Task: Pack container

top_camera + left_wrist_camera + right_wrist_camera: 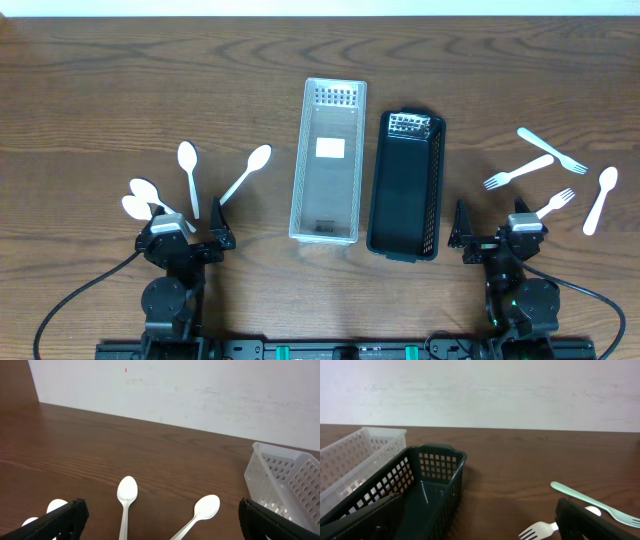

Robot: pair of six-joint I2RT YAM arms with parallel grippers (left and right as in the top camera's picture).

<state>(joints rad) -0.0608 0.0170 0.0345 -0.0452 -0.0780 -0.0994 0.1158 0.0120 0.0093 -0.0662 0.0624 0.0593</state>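
- Overhead: on the wood-grain bench (100,90), a clear, rectangular lattice basket (328,170) lies mid-bench just beside a black basket (405,190). Smooth white plastic spoons (190,180) lie left, forks (520,171) right.
- Left wrist: the left hand (162,512) gapes wide, empty.
- Right wrist: the right hand (477,507) is equally wide, holding nothing.

left gripper (188,216): fingers wide apart, empty; right gripper (490,224): fingers wide apart, empty; arms tucked back
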